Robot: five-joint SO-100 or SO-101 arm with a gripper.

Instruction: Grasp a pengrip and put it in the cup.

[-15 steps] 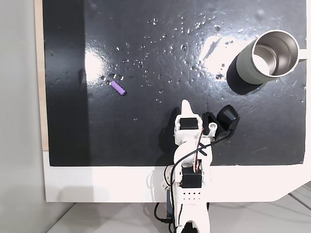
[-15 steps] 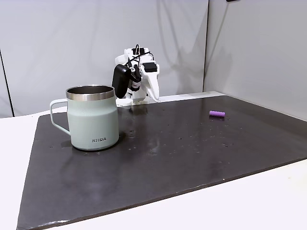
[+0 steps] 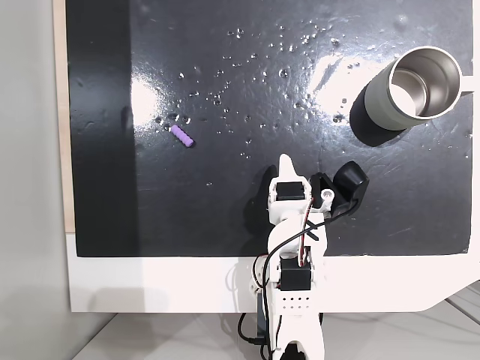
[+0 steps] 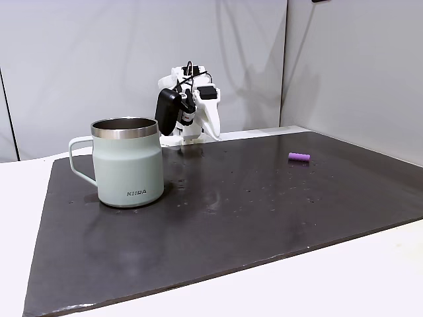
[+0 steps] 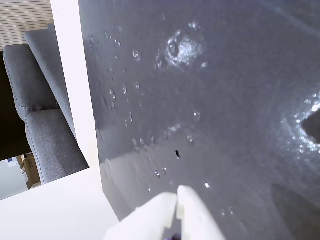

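While the white two-finger gripper (image 5: 177,200) rests clenched and empty, the tiny light-purple soft tubular pengrip (image 3: 182,136), well apart from the grey-green steel cup (image 3: 414,88), looks light and squashy; grasp across its middle

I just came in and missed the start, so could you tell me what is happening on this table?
A small white robot arm sits folded at the edge of a black mat, its gripper closed and holding nothing. The little purple pen grip lies untouched on the mat, well away from the arm. The cup stands upright in the far corner, seemingly empty. The pickup has not started yet.
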